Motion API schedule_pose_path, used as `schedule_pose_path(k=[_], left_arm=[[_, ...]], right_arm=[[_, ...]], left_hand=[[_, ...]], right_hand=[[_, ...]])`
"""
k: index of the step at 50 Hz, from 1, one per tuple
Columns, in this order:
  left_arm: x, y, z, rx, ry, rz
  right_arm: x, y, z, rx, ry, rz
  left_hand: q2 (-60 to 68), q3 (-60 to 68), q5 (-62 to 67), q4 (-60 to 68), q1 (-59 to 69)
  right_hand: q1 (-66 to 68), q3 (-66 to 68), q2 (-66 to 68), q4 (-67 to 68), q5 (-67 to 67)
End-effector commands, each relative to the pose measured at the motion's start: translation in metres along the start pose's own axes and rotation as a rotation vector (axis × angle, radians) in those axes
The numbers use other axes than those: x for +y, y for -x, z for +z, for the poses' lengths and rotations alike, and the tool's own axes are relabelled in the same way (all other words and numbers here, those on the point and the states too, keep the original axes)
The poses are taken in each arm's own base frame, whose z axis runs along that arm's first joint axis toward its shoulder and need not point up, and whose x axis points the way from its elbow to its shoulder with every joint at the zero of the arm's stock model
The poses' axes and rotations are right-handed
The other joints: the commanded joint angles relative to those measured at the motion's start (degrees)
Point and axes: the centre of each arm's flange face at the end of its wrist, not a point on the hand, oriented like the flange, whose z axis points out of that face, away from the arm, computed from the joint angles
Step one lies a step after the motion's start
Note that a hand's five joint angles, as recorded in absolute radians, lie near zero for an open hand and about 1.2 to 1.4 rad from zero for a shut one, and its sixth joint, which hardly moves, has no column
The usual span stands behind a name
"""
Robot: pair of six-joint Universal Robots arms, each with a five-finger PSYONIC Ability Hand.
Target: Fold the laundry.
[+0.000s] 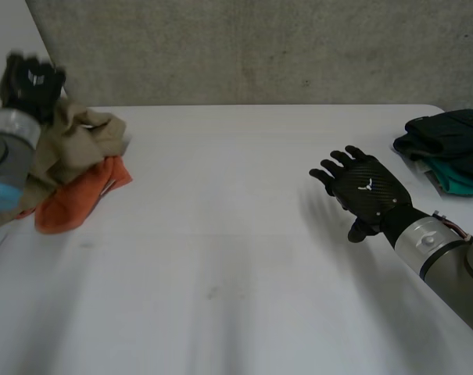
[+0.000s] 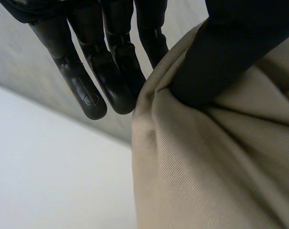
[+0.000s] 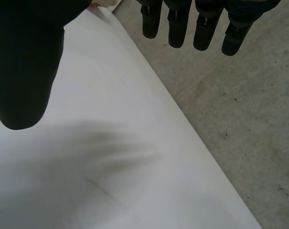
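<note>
In the head view, the left hand (image 1: pixel 31 80) sat at the upper left of the frame, raised over a crumpled beige cloth (image 1: pixel 72 144) that draped down onto an orange cloth (image 1: pixel 76 195) on the white table (image 1: pixel 220 258). The right hand (image 1: pixel 365 191) hovered at middle right, fingers spread and holding nothing. At the right edge lay a pile of dark and teal garments (image 1: pixel 447 148), which looked folded.

In the left wrist view, the left hand (image 2: pixel 111 57) pinched a ridge of the beige cloth (image 2: pixel 206 167) between its thumb and its straight fingers (image 2: pixel 89 95).

In the right wrist view, the right hand (image 3: pixel 25 62) was open and empty above bare table (image 3: pixel 87 167), with its fingers (image 3: pixel 177 28) straight and the thumb held apart.

By my reading the task was partway done. The pile at the right seemed finished, while 2 pieces, the beige and the orange, were left to spread and fold.
</note>
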Motion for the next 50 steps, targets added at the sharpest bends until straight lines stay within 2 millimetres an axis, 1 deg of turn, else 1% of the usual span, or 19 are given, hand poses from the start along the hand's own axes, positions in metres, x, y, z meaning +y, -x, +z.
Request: schedule_pose_path(k=[1,4,7,8,10,11,14,15,18,19,25,26,31,34,35,38,43,45,50], left_arm=[[-0.175,0.025,-0.06,0.043,-0.331,-0.385],[-0.21,0.018,-0.087,0.118,-0.397,-0.523],[-0.222,-0.001,-0.104,0.201,-0.401,-0.611],[-0.235,-0.02,-0.119,0.277,-0.414,-0.657],[-0.248,-0.04,-0.134,0.351,-0.43,-0.68],[-0.256,-0.065,-0.149,0.434,-0.427,-0.692],[-0.252,-0.111,-0.163,0.547,-0.383,-0.686],[-0.246,-0.137,-0.171,0.607,-0.346,-0.67],[-0.233,-0.169,-0.182,0.676,-0.294,-0.626],[-0.227,-0.181,-0.189,0.708,-0.264,-0.587],[-0.222,-0.186,-0.204,0.74,-0.204,-0.423],[-0.222,-0.183,-0.205,0.732,-0.198,-0.405],[-0.241,-0.136,-0.211,0.582,-0.163,-0.378],[-0.243,-0.125,-0.222,0.547,-0.135,-0.394],[-0.244,-0.124,-0.232,0.544,-0.116,-0.406],[-0.245,-0.128,-0.251,0.56,-0.092,-0.424],[-0.244,-0.148,-0.289,0.638,-0.054,-0.433],[-0.241,-0.155,-0.295,0.661,-0.046,-0.422],[-0.223,-0.193,-0.303,0.732,0.009,-0.37]], right_arm=[[-0.001,-0.008,0.0,0.035,0.004,-0.003],[-0.001,-0.012,0.0,0.064,0.018,0.0],[-0.001,-0.018,-0.001,0.098,0.03,-0.003],[-0.002,-0.02,-0.001,0.107,0.03,-0.005],[-0.001,-0.028,-0.002,0.139,0.039,-0.008],[0.0,-0.031,-0.002,0.148,0.042,-0.007],[0.004,-0.044,-0.003,0.194,0.059,-0.004],[0.005,-0.047,-0.003,0.206,0.062,-0.004],[0.007,-0.057,-0.003,0.244,0.072,0.013],[0.008,-0.06,-0.002,0.253,0.074,0.023],[0.01,-0.074,-0.002,0.288,0.07,0.109],[0.009,-0.076,-0.002,0.285,0.071,0.127],[0.004,-0.079,0.0,0.246,0.092,0.156],[0.002,-0.072,0.004,0.146,0.1,0.181],[0.003,-0.07,0.005,0.116,0.103,0.188],[0.013,-0.058,0.015,-0.006,0.121,0.217],[0.028,-0.049,0.027,-0.097,0.142,0.199],[0.035,-0.047,0.035,-0.114,0.141,0.142],[0.053,-0.038,0.046,-0.162,0.15,0.011]], left_hand=[[11.63,12.02,13.02,11.49,18.98],[11.63,12.02,13.02,11.49,18.98],[11.63,12.02,13.02,11.49,18.98],[11.63,12.02,13.02,11.49,18.98],[11.63,12.02,13.02,11.49,18.98],[11.63,12.02,13.02,11.49,18.98],[11.63,12.02,13.02,11.49,18.98],[11.63,12.02,13.02,11.49,18.98],[11.63,12.02,13.02,11.49,18.98],[-4.17,-3.78,-2.78,-4.3,3.18],[-39.95,-39.57,-38.57,-40.09,-32.6],[-42.49,-42.1,-41.1,-42.62,-35.14],[-48.71,-48.32,-47.32,-48.85,-41.36],[-50.59,-50.2,-49.2,-50.72,-43.24],[-50.76,-50.37,-49.37,-50.89,-43.4],[-51.09,-50.71,-49.7,-51.23,-43.74],[-52.27,-51.88,-50.88,-52.4,-44.92],[-52.27,-51.88,-50.88,-52.4,-44.92],[-52.27,-51.88,-50.88,-52.4,-44.92]], right_hand=[[-3.0,-2.02,-2.29,-2.04,-2.49],[-3.0,-2.02,-2.29,-2.04,-2.49],[-3.0,-2.02,-2.29,-2.04,-2.49],[-3.0,-2.02,-2.29,-2.04,-2.49],[-3.0,-2.02,-2.29,-2.04,-2.49],[-3.0,-2.02,-2.29,-2.04,-2.49],[-3.0,-2.02,-2.29,-2.04,-2.49],[-3.0,-2.02,-2.29,-2.04,-2.49],[-3.0,-2.02,-2.29,-2.04,-2.49],[-3.0,-2.02,-2.29,-2.04,-2.49],[-3.0,-2.02,-2.29,-2.04,-2.49],[-3.0,-2.02,-2.29,-2.04,-2.49],[-3.0,-2.02,-2.29,-2.04,-2.49],[-3.0,-2.02,-2.29,-2.04,-2.49],[-3.0,-2.02,-2.29,-2.04,-2.49],[-3.0,-2.02,-2.29,-2.04,-2.49],[-3.0,-2.02,-2.29,-2.04,-2.49],[-3.0,-2.02,-2.29,-2.04,-2.49],[1.45,2.43,2.16,2.41,1.96]])
